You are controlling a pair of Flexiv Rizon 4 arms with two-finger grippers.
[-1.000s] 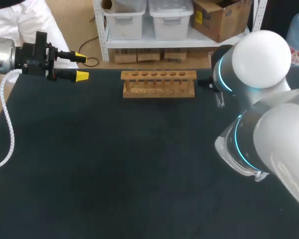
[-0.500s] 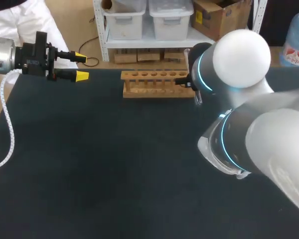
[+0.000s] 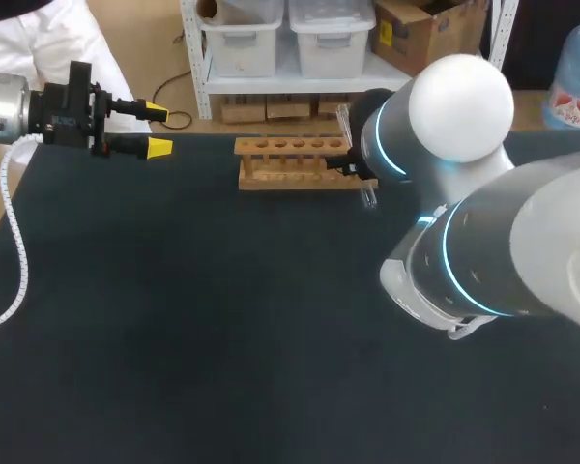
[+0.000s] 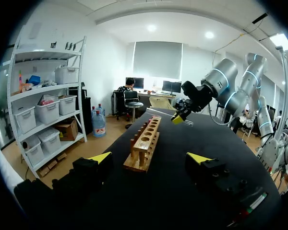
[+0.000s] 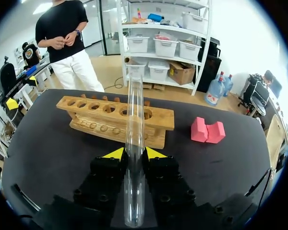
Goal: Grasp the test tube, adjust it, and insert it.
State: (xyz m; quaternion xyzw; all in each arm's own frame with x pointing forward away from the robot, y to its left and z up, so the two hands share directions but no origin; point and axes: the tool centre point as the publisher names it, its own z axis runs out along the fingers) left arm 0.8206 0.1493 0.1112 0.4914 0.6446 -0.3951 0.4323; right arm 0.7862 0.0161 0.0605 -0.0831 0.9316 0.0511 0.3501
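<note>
Test tube (image 5: 134, 110) clamped in right pincer (image 5: 133, 154), long axis across the fingers, far end pointing at wooden rack (image 5: 86, 115) just ahead, holes upward. Left pincer (image 4: 150, 158) wide.

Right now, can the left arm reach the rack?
Probably yes: the left gripper is open, with bare table between it and the rack; the right gripper, shut on the test tube, is at the rack's other end.
</note>
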